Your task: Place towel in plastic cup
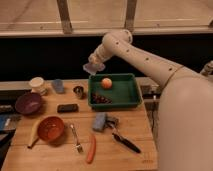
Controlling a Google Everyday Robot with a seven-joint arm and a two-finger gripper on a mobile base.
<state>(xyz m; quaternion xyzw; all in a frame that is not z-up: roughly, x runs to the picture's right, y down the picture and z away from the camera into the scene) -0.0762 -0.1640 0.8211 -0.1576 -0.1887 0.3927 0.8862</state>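
Observation:
My gripper (93, 65) hangs at the end of the white arm, above the table's back edge, just left of the green tray (131, 94). It is shut on a small pale lavender towel (94, 67), held in the air. A blue-grey plastic cup (58, 86) stands upright on the table, down and to the left of the gripper. A white cup (36, 84) stands left of it and a small metal cup (78, 91) to its right.
The tray holds an orange (106, 83) and dark grapes (101, 99). On the wooden table lie a purple bowl (27, 103), an orange bowl (50, 128), a fork (75, 138), a carrot (91, 149), a blue-grey sponge (99, 121), a black-handled tool (125, 142) and a black bar (67, 107).

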